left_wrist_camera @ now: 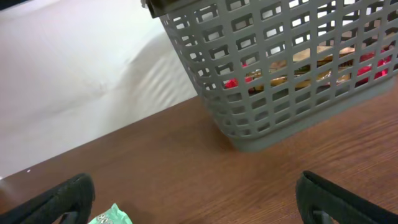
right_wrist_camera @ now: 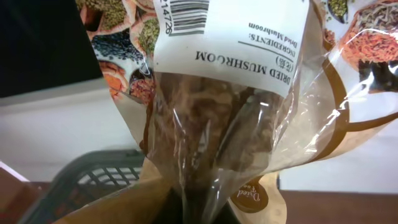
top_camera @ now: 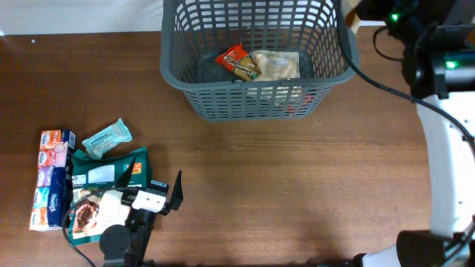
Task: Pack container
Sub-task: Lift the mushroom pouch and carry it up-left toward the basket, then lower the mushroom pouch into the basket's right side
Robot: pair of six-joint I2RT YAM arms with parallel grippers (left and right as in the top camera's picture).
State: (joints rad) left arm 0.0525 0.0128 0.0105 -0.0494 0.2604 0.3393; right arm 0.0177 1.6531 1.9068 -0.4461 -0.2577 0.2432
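Container: far middle of the desk, with a red packet and a pale pouch lying on the bottom so far.

Right jaws pinched fully shut on the dried mushroom bag, up by the container's far right corner, just outside the rim. Bag fills nearly the whole right wrist view. Looks like mid-carry toward the drop.

To do this bit well:
- Bring the bag fully over the rim and well inside the wall before anything else. Floppy plastic, likely to snag on the lattice.
- Lower onto bare bottom beside the two packets, then release. No letting go from high up.
- Lift straight out afterwards.

Left jaws spread to the limit, gripping nothing, parked low over the near-left pile: tissue packs, teal packet, green bag. Probably best kept there until clear of the right arm.
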